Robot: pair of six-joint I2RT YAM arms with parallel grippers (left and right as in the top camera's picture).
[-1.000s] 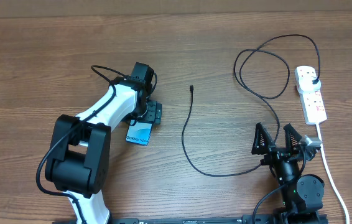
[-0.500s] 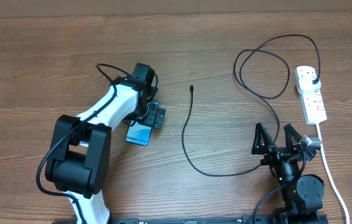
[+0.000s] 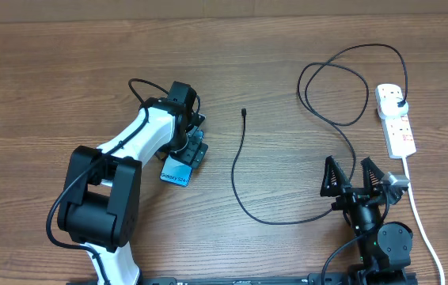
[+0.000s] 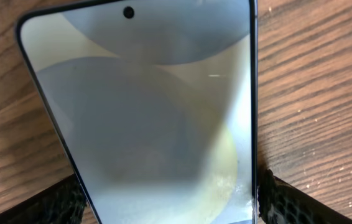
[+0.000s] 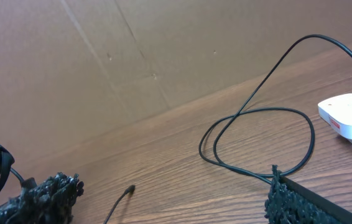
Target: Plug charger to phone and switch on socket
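Overhead: left gripper point(image 3: 195, 150) sat over phone point(image 3: 175, 173) on table point(image 3: 50, 71); charger plug tip point(image 3: 244, 113) lay to its right, nearer it than right gripper point(image 3: 353, 176), which gaped wide, empty. Left wrist: fingers point(image 4: 288, 202) wide astride phone's long edges, clamp unclear. Right wrist: socket point(image 5: 350, 121) far right.

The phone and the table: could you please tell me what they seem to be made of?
By its look, the phone has a smooth, glossy, probably glass front with soft reflections; the table looks like matte wood or wood-grain laminate, showing streaky brown grain.
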